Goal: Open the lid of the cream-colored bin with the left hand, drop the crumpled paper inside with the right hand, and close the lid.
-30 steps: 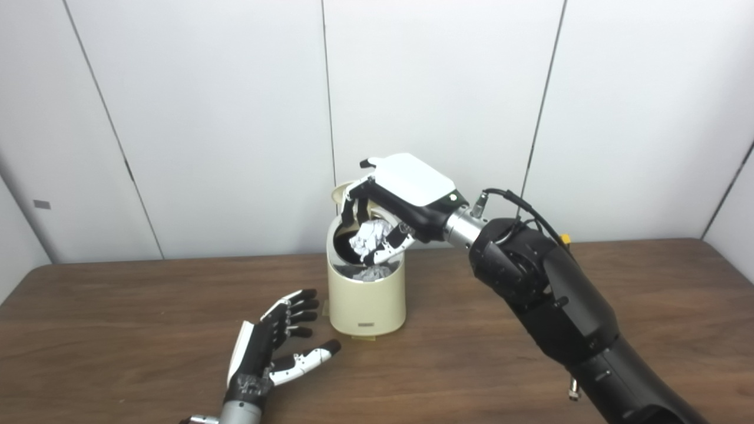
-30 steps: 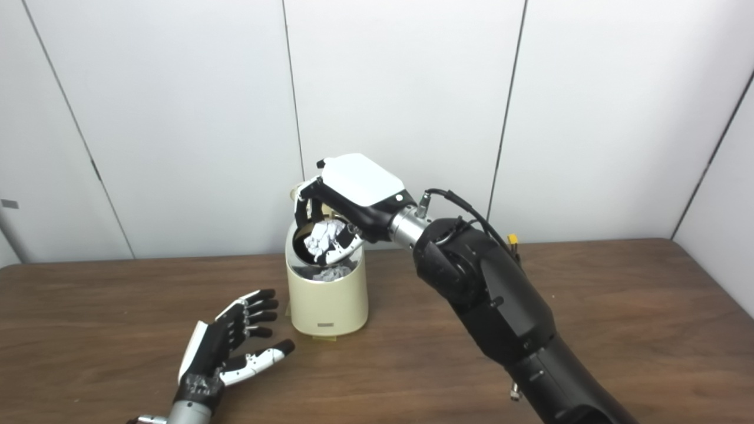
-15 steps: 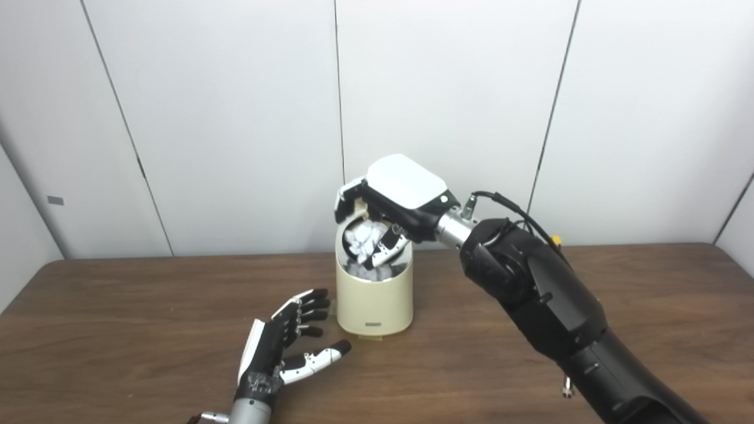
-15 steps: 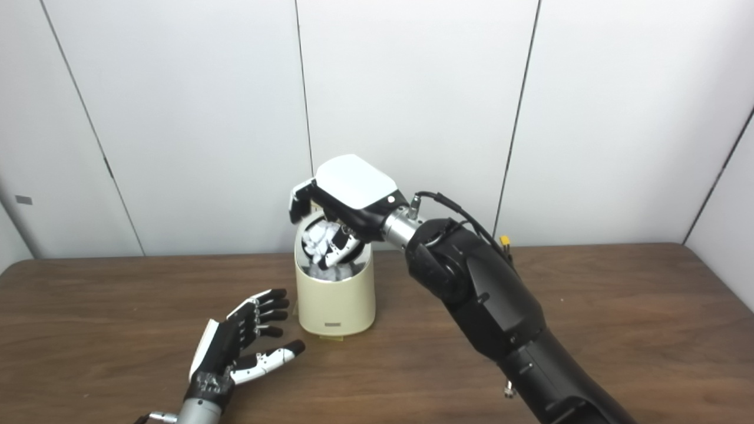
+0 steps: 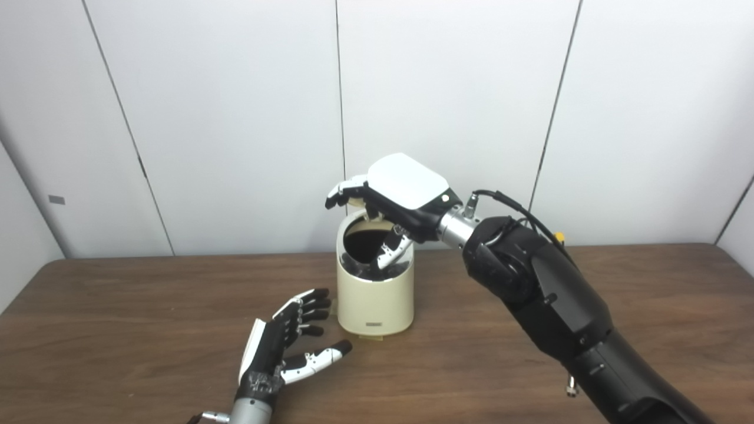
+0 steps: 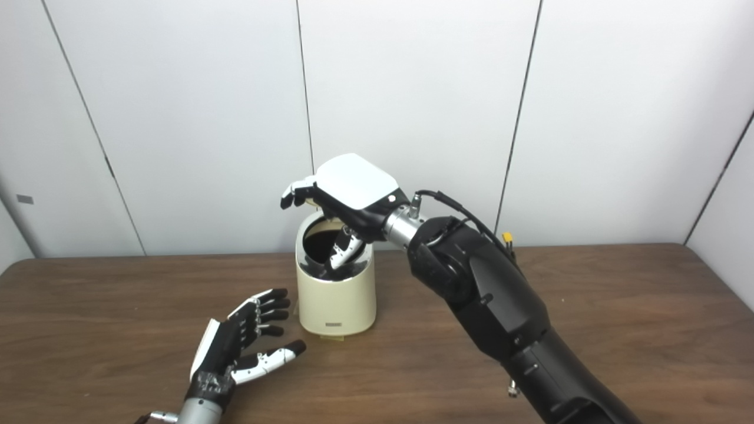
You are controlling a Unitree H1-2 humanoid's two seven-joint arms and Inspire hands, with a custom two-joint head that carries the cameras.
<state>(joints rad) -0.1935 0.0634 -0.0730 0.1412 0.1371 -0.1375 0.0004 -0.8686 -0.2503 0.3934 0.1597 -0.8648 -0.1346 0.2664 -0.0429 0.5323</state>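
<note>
Splayed right hand (image 5: 393,197) above round, smooth cream-colored bin (image 5: 373,291).

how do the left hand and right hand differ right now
The left hand lies low by the table, in front of the cream-colored bin; the right hand is raised over the bin's open mouth. The left hand's fingers point up toward the bin; the right hand's fingers reach out past its rim, thumb dipping inside. Both are open and hold nothing.

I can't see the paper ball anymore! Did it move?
Yes. It dropped out of the right hand, which hangs open over the bin, down into the dark inside.
</note>
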